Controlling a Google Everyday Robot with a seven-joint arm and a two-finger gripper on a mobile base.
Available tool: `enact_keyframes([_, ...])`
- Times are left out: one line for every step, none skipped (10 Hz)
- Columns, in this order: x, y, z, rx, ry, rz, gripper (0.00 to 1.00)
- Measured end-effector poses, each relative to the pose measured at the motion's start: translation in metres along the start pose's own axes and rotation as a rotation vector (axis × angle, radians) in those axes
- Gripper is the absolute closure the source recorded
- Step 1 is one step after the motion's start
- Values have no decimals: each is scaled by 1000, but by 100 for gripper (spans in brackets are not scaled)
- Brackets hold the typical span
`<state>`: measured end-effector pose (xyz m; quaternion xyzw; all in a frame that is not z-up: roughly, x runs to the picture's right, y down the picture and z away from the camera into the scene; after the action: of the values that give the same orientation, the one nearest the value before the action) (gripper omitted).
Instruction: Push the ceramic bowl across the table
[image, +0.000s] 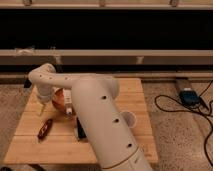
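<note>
An orange part of my arm hangs over the left half of the light wooden slatted table; my white arm covers its right side. The arm rises from the bottom right, bends near the table's far-left corner and comes down on the orange part's left. My gripper hangs just left of the orange part, close above the planks.
A small white cup stands right of the arm. A red-brown oblong object lies near the front left. A dark object is mostly hidden by the arm. Cables and a blue device lie on the floor at right.
</note>
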<state>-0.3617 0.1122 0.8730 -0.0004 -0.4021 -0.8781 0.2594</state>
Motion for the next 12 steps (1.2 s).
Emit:
enact_keyframes([10, -8, 0, 8, 3, -27, 20])
enact_keyframes([17, -16, 2, 14, 2, -50, 20])
enact_keyframes([22, -24, 3, 20, 1, -72, 20])
enact_keyframes([26, -31, 4, 25, -2, -92, 20])
enact_keyframes([29, -38, 5, 30, -4, -112, 20])
enact_keyframes([32, -43, 5, 34, -6, -131, 20])
enact_keyframes([35, -52, 7, 40, -10, -156, 20])
enact_keyframes([37, -57, 7, 43, -10, -171, 20])
enact_keyframes([40, -63, 6, 46, -11, -194, 20])
enact_keyframes([41, -67, 5, 47, -10, -212, 20])
enact_keyframes([41, -69, 2, 40, -11, -225, 20])
enact_keyframes([40, -68, -6, 30, -6, -236, 20])
